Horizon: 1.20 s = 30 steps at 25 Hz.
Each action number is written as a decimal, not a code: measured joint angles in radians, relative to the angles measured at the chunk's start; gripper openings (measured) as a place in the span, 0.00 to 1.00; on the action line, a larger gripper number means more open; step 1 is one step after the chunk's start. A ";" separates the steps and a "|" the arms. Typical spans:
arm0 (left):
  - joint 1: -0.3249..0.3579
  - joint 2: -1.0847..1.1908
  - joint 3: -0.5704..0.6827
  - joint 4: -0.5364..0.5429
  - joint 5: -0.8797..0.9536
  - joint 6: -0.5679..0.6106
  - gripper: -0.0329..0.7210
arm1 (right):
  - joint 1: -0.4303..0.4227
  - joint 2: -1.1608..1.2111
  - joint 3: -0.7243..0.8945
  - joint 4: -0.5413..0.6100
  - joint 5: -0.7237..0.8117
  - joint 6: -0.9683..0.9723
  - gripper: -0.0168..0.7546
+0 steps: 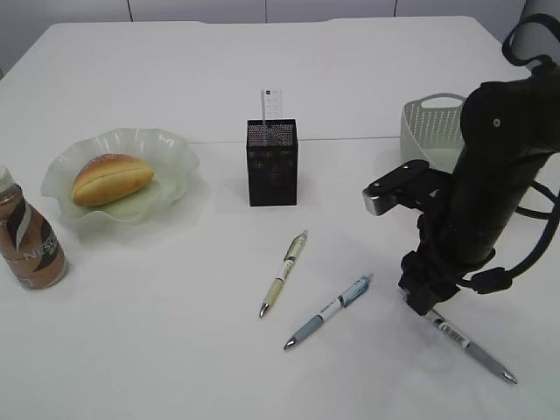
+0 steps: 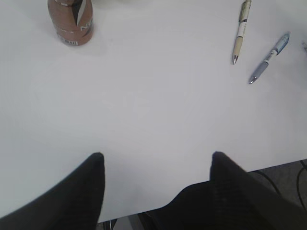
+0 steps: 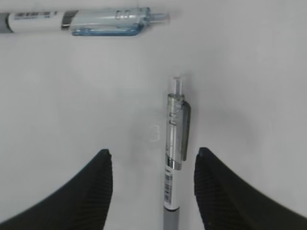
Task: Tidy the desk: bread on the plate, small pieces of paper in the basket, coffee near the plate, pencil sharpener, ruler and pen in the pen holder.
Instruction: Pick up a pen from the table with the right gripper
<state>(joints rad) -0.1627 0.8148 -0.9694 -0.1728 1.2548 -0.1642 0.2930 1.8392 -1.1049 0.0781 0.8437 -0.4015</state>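
A grey pen (image 3: 173, 158) lies on the desk (image 1: 175, 332) between the jaws of my right gripper (image 3: 153, 155), which stands open and clear of it on both sides. A blue pen (image 3: 96, 21) and a cream pen (image 1: 283, 273) lie to the left. The bread (image 1: 112, 178) rests on the plate (image 1: 166, 149), with the coffee (image 1: 26, 236) beside it. The ruler (image 1: 272, 103) stands in the pen holder (image 1: 272, 162). My left gripper (image 2: 158, 155) hangs open over bare desk near the front edge. No pencil sharpener or small pieces of paper are in view.
The basket (image 1: 430, 127) stands at the back right, partly behind my right arm (image 1: 490, 175). The desk's front edge (image 2: 201, 203) runs just under the left fingers.
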 joint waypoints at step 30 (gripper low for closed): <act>0.000 0.000 0.000 0.026 0.000 0.000 0.70 | 0.000 0.086 -0.011 -0.078 0.017 0.048 0.69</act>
<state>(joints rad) -0.1627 0.8148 -0.9694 -0.1464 1.2548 -0.1642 0.2930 1.9248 -1.1157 0.0000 0.8606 -0.3538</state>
